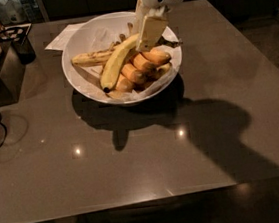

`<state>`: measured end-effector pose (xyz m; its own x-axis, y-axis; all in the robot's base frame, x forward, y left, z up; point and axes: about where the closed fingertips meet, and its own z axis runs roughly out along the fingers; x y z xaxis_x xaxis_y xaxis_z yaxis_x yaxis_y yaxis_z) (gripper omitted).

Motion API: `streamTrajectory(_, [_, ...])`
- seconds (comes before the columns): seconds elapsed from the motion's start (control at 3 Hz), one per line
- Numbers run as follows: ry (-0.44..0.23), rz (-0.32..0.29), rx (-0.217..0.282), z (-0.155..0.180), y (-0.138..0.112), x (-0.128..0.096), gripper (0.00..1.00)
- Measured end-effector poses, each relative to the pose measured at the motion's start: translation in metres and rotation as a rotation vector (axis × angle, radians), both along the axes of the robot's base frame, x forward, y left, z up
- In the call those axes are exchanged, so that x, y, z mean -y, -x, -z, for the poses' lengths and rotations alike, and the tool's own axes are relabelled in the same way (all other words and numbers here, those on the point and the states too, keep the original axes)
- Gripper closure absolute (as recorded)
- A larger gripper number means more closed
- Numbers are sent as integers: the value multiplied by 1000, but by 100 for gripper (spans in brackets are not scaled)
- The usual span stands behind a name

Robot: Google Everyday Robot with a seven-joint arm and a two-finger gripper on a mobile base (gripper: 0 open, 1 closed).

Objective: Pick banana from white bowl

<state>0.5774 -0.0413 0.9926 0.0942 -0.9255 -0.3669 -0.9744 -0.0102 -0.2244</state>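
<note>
Wide view first: a dark, glossy table [221, 124] spreads out below and on every side of the gripper [148, 37], lamp glints on its top. The white bowl [83, 37] comes next, sitting directly under the gripper and reaching well off to its left, crinkled paper lining inside. The gripper hangs over the bowl's right-hand half, its white wrist rising out of the top of the view and its pale tan tip raised above the fruit.

Now the banana [114, 63] – long, yellow, smooth – hangs from the gripper above the pile. Its upper end runs right in behind the gripper's tip and its dark end points down and away to the left. The gripper is closed on the banana – the two overlap from here.

A speckled banana [90, 57] lies flat just left of the gripper, behind the yellow one. Stubby orange bananas [142, 65] are bunched immediately below the tip. Well off to the upper left, a sheet of paper [61, 39] pokes out from behind the bowl.
</note>
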Motion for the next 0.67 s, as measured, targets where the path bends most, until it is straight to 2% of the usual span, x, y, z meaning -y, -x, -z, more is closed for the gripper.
streamTrajectory(0.33, [-1,-1,3,-1,0,0,100])
streamTrajectory(0.67, [8,-6,28,-14,-2,-19,100])
